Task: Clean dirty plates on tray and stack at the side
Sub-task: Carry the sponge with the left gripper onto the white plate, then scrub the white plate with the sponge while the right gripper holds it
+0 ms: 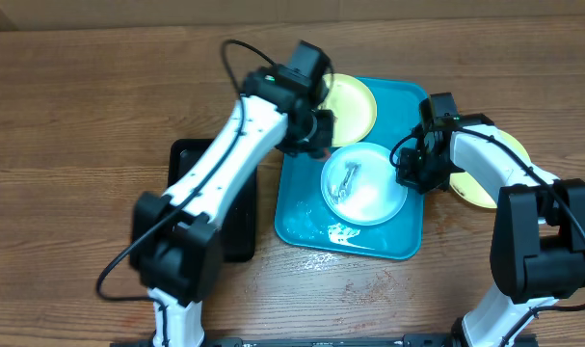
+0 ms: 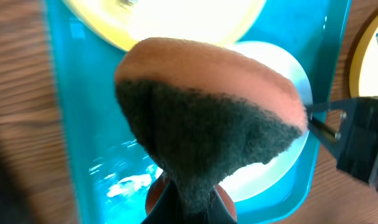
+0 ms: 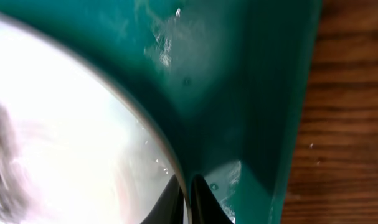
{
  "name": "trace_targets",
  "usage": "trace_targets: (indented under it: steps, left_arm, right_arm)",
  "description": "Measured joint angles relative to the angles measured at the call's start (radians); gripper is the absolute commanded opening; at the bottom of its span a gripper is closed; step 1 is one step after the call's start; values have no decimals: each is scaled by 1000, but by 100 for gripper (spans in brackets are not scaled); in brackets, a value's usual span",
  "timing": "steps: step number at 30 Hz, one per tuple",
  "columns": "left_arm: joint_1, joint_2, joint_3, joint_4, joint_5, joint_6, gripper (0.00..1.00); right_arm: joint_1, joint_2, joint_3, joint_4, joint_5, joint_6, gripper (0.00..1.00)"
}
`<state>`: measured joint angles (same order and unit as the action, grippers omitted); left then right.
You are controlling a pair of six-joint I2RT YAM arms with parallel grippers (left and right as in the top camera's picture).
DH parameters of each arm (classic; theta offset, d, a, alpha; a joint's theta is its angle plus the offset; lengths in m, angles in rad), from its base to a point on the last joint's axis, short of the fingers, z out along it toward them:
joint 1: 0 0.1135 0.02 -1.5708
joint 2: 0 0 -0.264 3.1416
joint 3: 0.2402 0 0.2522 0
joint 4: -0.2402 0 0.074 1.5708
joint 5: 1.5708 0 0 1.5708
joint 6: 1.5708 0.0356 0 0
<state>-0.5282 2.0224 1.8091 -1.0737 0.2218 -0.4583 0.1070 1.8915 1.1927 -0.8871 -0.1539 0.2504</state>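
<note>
Overhead view places the blue-white plate (image 1: 364, 188), its dark smear (image 1: 346, 181) not yet wiped, at the centre of the tray (image 1: 297, 212). The right gripper (image 1: 409, 172) has its jaws pinched shut on the plate's right rim, evidently to steady it for scrubbing. The left gripper (image 1: 316, 130), jaws clamped on a sponge (image 2: 207, 124), hovers beside the plate's upper-left edge. A yellow plate (image 1: 352, 104) lies on the tray; a second yellow plate (image 1: 473, 191) rests on the tabletop (image 1: 80, 145) at the right, probably the stack site.

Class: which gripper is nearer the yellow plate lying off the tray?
Right. The right gripper sits just left of that yellow plate, at the tray's edge; the left gripper is farther left over the tray, holding a sponge.
</note>
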Motion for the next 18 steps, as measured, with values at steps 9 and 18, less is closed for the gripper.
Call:
trace_targets:
  steps: [9,18]
  left_arm:
    - [-96,211,0,146,93,-42,4]
    - [-129,283,13,148,37,-81,4]
  right_arm:
    - [-1,-5,-23,35,-15,4,4]
    - [-2,-13,-37,46,-18,3,4]
